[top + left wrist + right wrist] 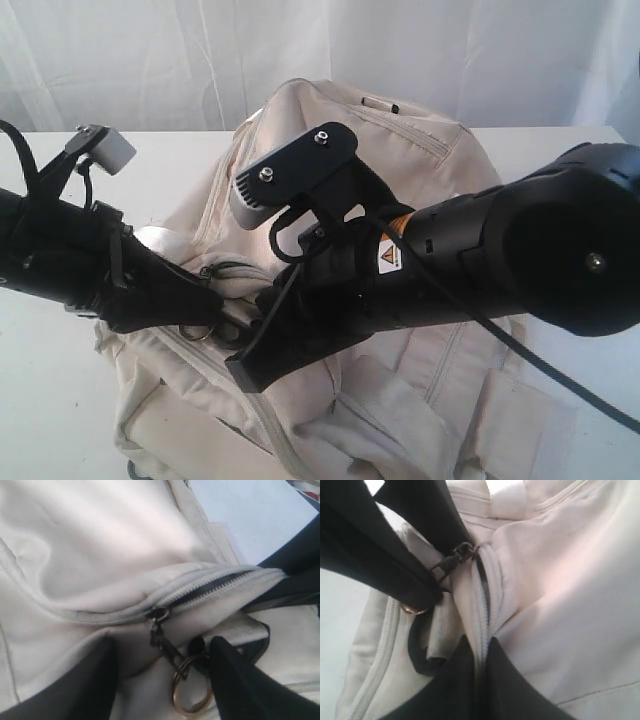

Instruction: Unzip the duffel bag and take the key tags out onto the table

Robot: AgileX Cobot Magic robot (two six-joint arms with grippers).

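**Grippers.** The left gripper (pixel 162 647) has its 2 black fingers spread. They stand astride the dark metal zipper pull tab (pixel 167 642) without closing on it. The brass-coloured split ring (pixel 176 694) at the tab's end lies just beside 1 finger; contact cannot be confirmed. The right gripper (pixel 479 645) has its fingers pressed together, pinching the zipper edge of the large cream fabric duffel bag (pixel 420 160), near the dark slider (pixel 469 550).

**Step in hand (judgement).** The step is seizing the pull to run the zipper.
- Close on the tab's shank, not the loose ring, which would swivel.
- Keep the right pinch firm as an anchor.
- Draw along the line of teeth, low to the fabric, so the slider neither cocks nor bites cloth.

**Orientation.** The pale zipper track (pixel 95 614) sets the long axis. A short dark gap (pixel 215 586) lies open on the slider's side nearest the right gripper. The closed teeth run off on the far side, so travel should go away from the right gripper. The tab hangs from the slider across the track, pointing in between the left fingers.

**Location.** The bag lies on the flat white table (pixel 50 390), under both arms. The coloured plastic key tags appear in 0 of 3 views and are presumably inside.
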